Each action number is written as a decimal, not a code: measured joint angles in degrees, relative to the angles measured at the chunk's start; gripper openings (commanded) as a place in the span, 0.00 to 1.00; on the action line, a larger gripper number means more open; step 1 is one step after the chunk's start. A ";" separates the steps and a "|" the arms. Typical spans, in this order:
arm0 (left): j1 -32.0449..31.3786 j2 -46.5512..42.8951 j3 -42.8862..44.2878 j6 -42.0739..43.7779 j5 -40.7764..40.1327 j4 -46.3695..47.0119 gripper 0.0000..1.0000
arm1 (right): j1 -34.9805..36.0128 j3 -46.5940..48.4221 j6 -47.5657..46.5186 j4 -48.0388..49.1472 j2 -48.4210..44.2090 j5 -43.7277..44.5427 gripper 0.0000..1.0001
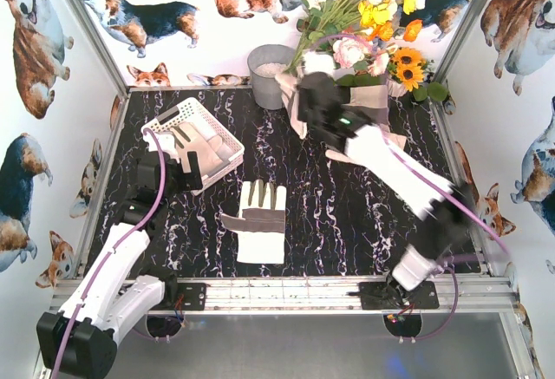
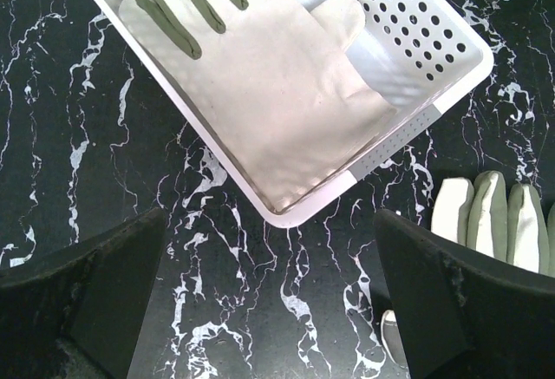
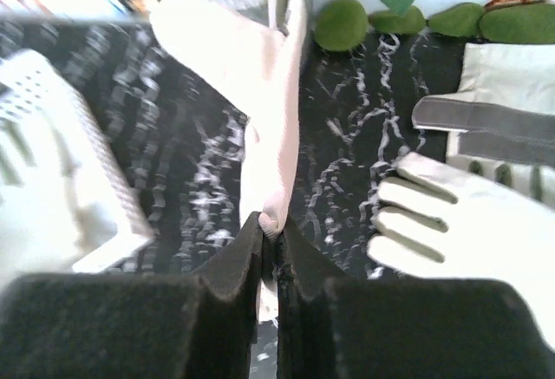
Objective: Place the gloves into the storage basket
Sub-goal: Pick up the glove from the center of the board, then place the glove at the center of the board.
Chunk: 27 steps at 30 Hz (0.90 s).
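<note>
The white lattice storage basket (image 1: 227,140) stands at the left of the table and holds one cream glove (image 1: 198,143). In the left wrist view the basket (image 2: 295,214) and that glove (image 2: 260,75) lie just ahead. My left gripper (image 1: 184,169) is open and empty over the bare table by the basket's near corner (image 2: 270,245). A second glove (image 1: 257,220) lies flat mid-table; its fingertips (image 2: 492,218) show by my right finger. My right gripper (image 1: 305,93) is shut (image 3: 271,227) on a cream glove (image 3: 251,75) that hangs from it, lifted at the back (image 1: 293,108). More gloves (image 3: 486,214) lie beside it (image 1: 371,100).
A grey metal bucket (image 1: 270,74) stands at the back centre. A bunch of flowers (image 1: 364,15) leans over the back right corner, its leaves (image 3: 342,22) near the held glove. Corgi-print walls close three sides. A metal rail (image 1: 277,292) runs along the front.
</note>
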 measured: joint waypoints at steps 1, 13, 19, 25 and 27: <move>0.00 -0.04 -0.04 0.02 0.15 0.11 1.00 | -0.02 -2.62 2.99 0.57 -4.79 -0.87 0.00; 0.00 -0.04 -0.17 0.28 3.26 0.90 1.00 | -2.03 -42.88 34.58 3.15 -26.91 -7.52 0.00; -0.02 -0.04 -0.68 0.66 6.49 1.60 0.94 | -1.62 -46.12 41.64 -2.03 -30.84 -8.63 0.00; -3.08 0.24 -0.74 -0.74 10.69 1.95 0.88 | 2.82 -51.15 47.28 -5.51 -37.24 -9.31 0.24; -7.93 0.52 -0.74 -3.10 10.25 2.14 0.87 | 4.57 -52.92 48.85 -7.26 -38.36 -9.53 0.49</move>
